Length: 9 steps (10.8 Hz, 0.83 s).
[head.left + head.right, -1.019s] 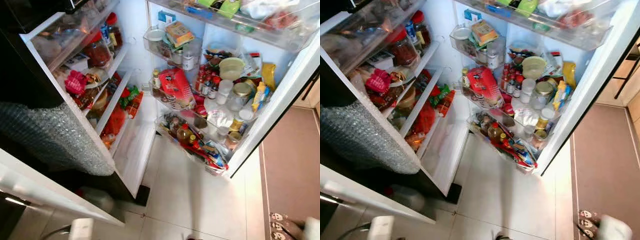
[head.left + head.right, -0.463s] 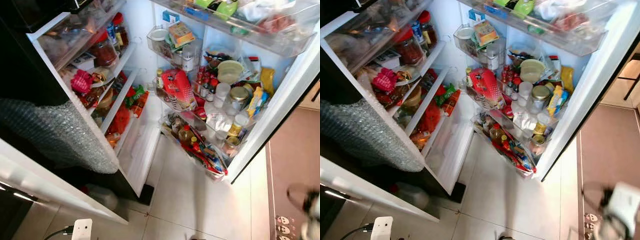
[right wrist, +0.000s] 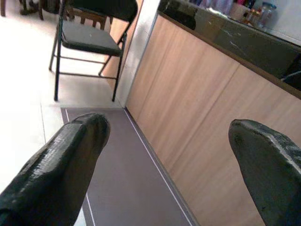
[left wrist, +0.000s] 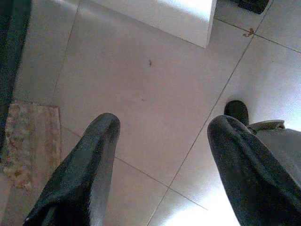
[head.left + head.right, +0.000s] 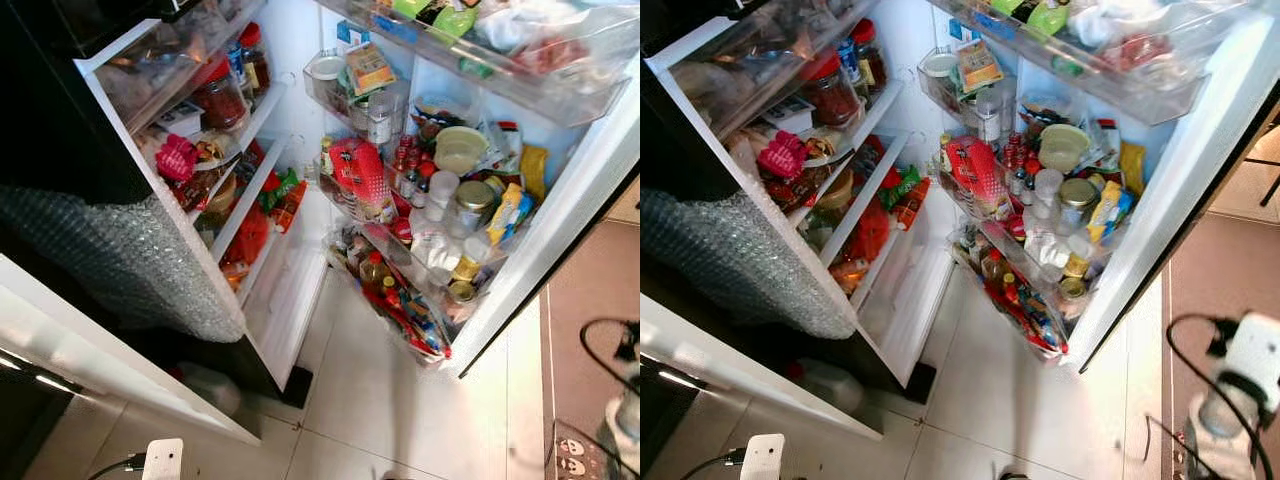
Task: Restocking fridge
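Observation:
The fridge stands open before me. Its inner shelves [image 5: 248,192] on the left hold red-lidded jars [image 5: 220,92], packets and red bags. The door racks [image 5: 470,72] on the right are packed with bottles, jars, a red bag [image 5: 356,170] and a yellow packet [image 5: 510,212]. My right arm [image 5: 1240,385], white with a black cable, is raised at the lower right, away from the fridge. The right gripper [image 3: 169,126] is open and holds nothing, facing a wooden counter. Near the tiled floor, the left gripper [image 4: 164,125] is open and holds nothing.
Bubble wrap [image 5: 120,255] covers the fridge's lower left part above a white drawer front [image 5: 90,365]. A white part of my left arm is above the floor at the bottom left. A brown mat [image 5: 600,290] lies to the right. A folding chair [image 3: 84,40] stands beyond the counter [image 3: 207,94].
My right arm has risen into view at the lower right. The whole picture has shifted slightly, so the camera has moved; the fridge contents are unchanged.

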Motion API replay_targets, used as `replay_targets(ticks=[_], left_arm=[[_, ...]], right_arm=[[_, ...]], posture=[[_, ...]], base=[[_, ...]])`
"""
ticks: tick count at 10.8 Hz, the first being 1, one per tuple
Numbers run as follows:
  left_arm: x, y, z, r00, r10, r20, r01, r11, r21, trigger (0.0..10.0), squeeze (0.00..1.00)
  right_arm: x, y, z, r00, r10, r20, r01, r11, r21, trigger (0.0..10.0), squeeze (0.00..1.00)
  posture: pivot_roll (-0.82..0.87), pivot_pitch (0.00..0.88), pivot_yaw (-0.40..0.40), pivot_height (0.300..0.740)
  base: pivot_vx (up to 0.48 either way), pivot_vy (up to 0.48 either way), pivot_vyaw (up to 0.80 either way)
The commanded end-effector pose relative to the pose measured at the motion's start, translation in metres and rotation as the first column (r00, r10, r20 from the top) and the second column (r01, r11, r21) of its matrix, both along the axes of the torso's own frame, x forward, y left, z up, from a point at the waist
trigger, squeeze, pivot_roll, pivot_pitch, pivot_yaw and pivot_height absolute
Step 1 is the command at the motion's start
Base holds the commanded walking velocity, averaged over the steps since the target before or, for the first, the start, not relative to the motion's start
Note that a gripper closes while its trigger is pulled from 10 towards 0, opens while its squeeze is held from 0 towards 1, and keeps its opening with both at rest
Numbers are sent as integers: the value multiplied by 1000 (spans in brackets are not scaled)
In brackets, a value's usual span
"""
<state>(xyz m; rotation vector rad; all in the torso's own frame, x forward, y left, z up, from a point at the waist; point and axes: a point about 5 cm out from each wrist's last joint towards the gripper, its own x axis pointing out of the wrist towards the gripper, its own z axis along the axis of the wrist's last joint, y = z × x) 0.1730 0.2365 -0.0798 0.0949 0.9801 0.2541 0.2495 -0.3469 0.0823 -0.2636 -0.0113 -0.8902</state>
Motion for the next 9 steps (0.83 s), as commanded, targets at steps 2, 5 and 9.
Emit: replay_targets(ticks=[2, 5, 9], left_arm=[[-10, 4, -3, 999, 20, -29, -20, 1000, 5, 10000, 0], [-9, 5, -3, 999, 18, -28, -17, 1000, 9, 10000, 0], [-10, 5, -3, 999, 10, -30, -10, 1000, 12, 10000, 0]], right_arm=[[8, 2, 12, 999, -2, 40, 2, 1000, -3, 10000, 0], [23, 13, 24, 994, 82, 77, -83, 996, 10, 10000, 0], [34, 30, 36, 968, 232, 98, -230, 973, -30, 10000, 0]], posture=[[-141, 133, 86, 740], [-134, 133, 87, 740], [-133, 114, 86, 740]], base=[[0, 0, 0], [0, 0, 0], [0, 0, 0]])
